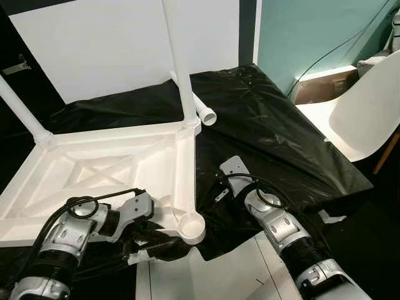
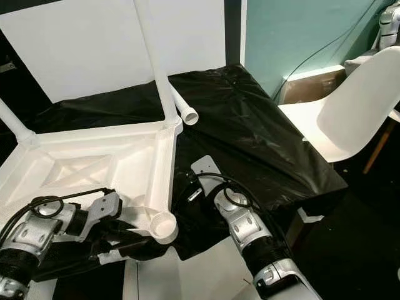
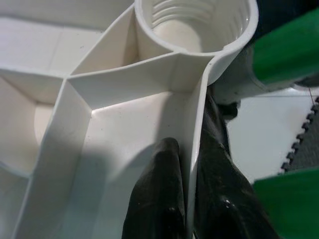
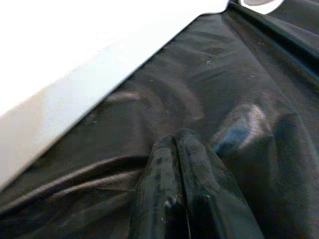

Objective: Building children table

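The white plastic table top lies upside down on a black plastic sheet. Two white legs stand screwed into its far corners, one on the right and one on the left. A third leg lies loose on the sheet behind the table. The near corner's threaded socket holds nothing. My left gripper is shut on the table's thin rim wall just below that socket. My right gripper is shut with its fingers together, resting on the sheet beside the table's right edge.
A white shell chair stands at the right, with a cardboard box behind it by the teal wall. A large white board leans at the back. A flat white panel lies on the floor in front of me.
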Tool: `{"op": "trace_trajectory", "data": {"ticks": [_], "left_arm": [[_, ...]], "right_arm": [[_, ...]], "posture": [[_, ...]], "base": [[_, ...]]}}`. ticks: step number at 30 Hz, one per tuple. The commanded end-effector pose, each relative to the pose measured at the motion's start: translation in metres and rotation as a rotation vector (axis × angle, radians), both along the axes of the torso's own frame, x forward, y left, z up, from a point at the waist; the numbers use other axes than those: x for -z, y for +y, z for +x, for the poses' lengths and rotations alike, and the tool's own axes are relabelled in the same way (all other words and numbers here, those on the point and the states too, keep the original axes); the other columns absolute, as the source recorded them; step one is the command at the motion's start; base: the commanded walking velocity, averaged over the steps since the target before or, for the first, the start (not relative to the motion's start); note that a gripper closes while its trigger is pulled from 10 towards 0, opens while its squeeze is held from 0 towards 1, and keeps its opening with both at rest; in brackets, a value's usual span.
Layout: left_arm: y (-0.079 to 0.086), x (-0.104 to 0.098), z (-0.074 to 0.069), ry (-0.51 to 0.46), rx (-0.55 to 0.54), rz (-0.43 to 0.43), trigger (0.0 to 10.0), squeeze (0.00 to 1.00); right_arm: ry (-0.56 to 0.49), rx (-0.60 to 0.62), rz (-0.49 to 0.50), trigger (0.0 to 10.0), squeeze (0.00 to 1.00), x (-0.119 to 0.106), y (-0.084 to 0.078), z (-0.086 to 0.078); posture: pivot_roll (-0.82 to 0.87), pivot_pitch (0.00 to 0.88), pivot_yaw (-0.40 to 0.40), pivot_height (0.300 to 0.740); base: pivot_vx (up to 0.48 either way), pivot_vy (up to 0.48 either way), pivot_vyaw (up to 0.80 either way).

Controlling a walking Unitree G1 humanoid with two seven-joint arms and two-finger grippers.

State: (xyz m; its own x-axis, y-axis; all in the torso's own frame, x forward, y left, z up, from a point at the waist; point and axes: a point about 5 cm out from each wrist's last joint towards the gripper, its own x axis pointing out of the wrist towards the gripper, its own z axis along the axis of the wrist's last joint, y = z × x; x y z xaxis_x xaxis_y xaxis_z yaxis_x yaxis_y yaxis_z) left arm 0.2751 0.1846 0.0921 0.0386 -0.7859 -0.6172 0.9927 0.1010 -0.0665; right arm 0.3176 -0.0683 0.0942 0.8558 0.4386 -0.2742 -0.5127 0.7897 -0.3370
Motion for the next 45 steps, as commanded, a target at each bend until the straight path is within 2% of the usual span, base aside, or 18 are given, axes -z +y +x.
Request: {"op": "trace_trajectory", "data": {"ticks": [1, 5, 18, 21, 27, 29, 31, 35, 36, 38, 41, 43, 45], "left_arm": [[0.008, 0.025, 0.019, -0.219, -0.553, 0.091, 0.0, 0.0], [-0.009, 0.022, 0.027, -0.245, -0.574, 0.066, 0.0, 0.0], [-0.026, 0.017, 0.042, -0.3, -0.66, 0.019, 0.0, 0.0], [-0.036, 0.011, 0.05, -0.315, -0.697, -0.003, 0.0, 0.0], [-0.045, 0.007, 0.055, -0.325, -0.7, -0.018, 0.0, 0.0], [-0.054, 0.005, 0.058, -0.341, -0.687, -0.022, 0.0, 0.0], [-0.054, 0.005, 0.058, -0.341, -0.687, -0.022, 0.0, 0.0], [-0.072, 0.0, 0.061, -0.364, -0.627, -0.054, 0.0, 0.0], [-0.072, 0.0, 0.061, -0.364, -0.627, -0.054, 0.0, 0.0], [-0.083, -0.004, 0.06, -0.37, -0.575, -0.094, 0.0, 0.0], [-0.086, -0.005, 0.059, -0.372, -0.557, -0.109, 0.0, 0.0], [-0.095, -0.008, 0.052, -0.361, -0.482, -0.18, 0.0, 0.0], [-0.098, -0.009, 0.05, -0.353, -0.459, -0.206, 0.0, 0.0]], "right_arm": [[0.014, -0.012, -0.004, 10.0, 0.0, 0.002, 0.004, -0.002], [0.012, -0.015, -0.002, 10.0, 0.0, 0.001, 0.005, -0.003], [0.015, -0.009, -0.007, 10.0, 0.0, 0.002, 0.002, -0.004], [0.015, -0.013, -0.008, 10.0, 0.0, 0.002, 0.003, -0.004], [0.016, -0.012, -0.009, 10.0, 0.0, 0.002, 0.002, -0.004], [0.018, -0.009, -0.009, 10.0, 0.0, 0.003, 0.002, -0.005], [0.018, -0.009, -0.009, 10.0, 0.0, 0.003, 0.002, -0.005], [0.019, -0.004, -0.01, 10.0, 0.0, 0.003, 0.001, -0.005], [0.019, -0.004, -0.01, 10.0, 0.0, 0.003, 0.001, -0.005], [0.018, 0.0, -0.01, 10.0, 0.0, 0.003, 0.001, -0.005], [0.018, 0.001, -0.01, 10.0, 0.0, 0.003, 0.0, -0.005], [0.018, 0.004, -0.011, 10.0, 0.0, 0.003, 0.0, -0.005], [0.018, 0.005, -0.011, 10.0, 0.0, 0.003, -0.001, -0.005]], "posture": [[-0.09, 0.0, 0.09, 0.74], [-0.1, 0.0, 0.092, 0.74], [-0.11, 0.0, 0.09, 0.74], [-0.11, 0.0, 0.088, 0.74], [-0.11, 0.0, 0.091, 0.74], [-0.11, 0.0, 0.092, 0.74], [-0.11, 0.0, 0.092, 0.74], [-0.12, 0.0, 0.099, 0.74], [-0.12, 0.0, 0.099, 0.74], [-0.12, 0.0, 0.1, 0.74], [-0.12, 0.0, 0.1, 0.74], [-0.13, 0.0, 0.1, 0.74], [-0.13, 0.0, 0.1, 0.74]], "base": [[0.0, 0.0, 0.0], [0.0, 0.0, 0.0], [0.0, 0.0, 0.0], [0.0, 0.0, 0.0], [0.0, 0.0, 0.0], [0.0, 0.0, 0.0], [0.0, 0.0, 0.0], [0.0, 0.0, 0.0], [0.0, 0.0, 0.0], [0.0, 0.0, 0.0], [0.0, 0.0, 0.0], [0.0, 0.0, 0.0], [0.0, 0.0, 0.0]]}}
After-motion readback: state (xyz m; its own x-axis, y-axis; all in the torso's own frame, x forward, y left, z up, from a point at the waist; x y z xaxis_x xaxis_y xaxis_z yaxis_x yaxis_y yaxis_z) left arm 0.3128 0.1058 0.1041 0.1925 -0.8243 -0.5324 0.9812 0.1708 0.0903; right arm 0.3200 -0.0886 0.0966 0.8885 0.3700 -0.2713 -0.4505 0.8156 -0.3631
